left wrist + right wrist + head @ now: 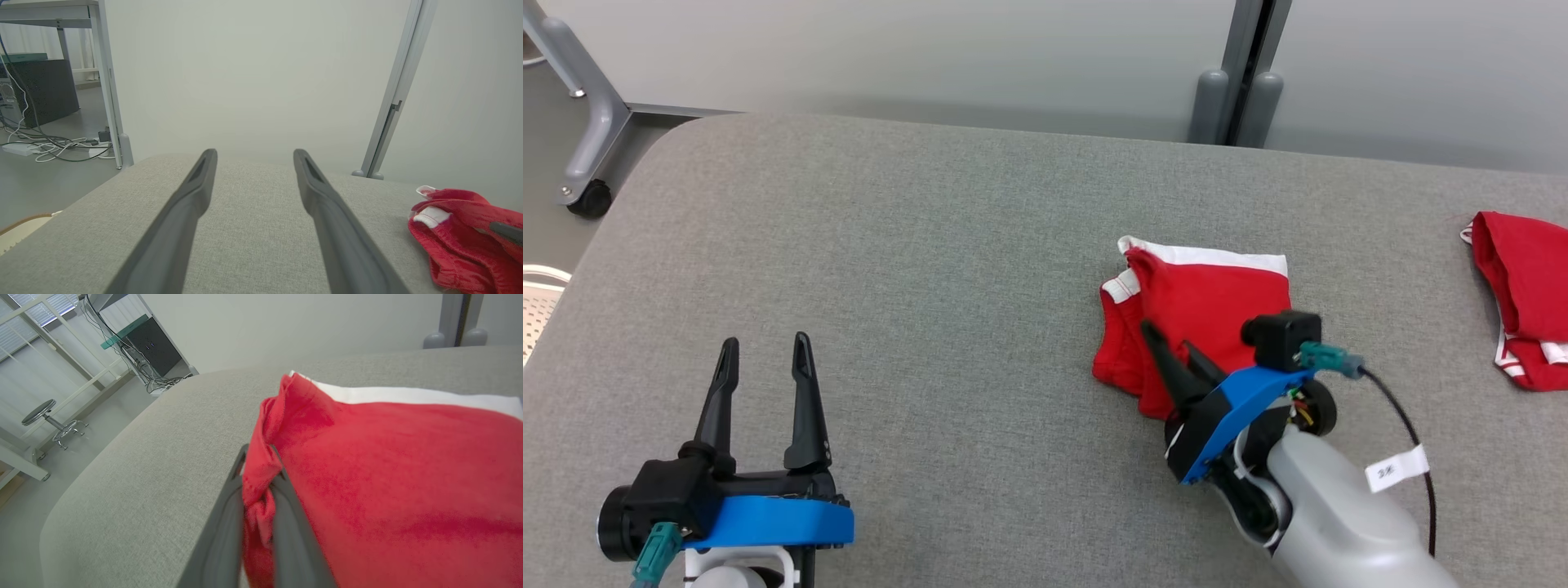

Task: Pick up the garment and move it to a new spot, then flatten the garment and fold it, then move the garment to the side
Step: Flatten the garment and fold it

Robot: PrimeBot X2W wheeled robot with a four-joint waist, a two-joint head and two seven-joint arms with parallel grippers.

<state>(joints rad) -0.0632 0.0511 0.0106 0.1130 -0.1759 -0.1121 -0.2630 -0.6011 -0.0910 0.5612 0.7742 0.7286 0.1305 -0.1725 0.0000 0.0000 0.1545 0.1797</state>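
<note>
Garment (1209, 294) cloth apparently hides right pincer (1168, 337) tips clamping it; left pincer (765, 339) gapes.

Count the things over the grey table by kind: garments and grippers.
Red garments: 2 (held garment, second garment at the far right)
Grippers: 2 (right gripper shut on the held garment, left gripper open)
Total: 4

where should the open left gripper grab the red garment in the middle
Probably the far-left corner of the garment, by the white band, coming in low from the left. That edge bunches up off the table and faces the left gripper; the right gripper holds the nearer fold.
</note>
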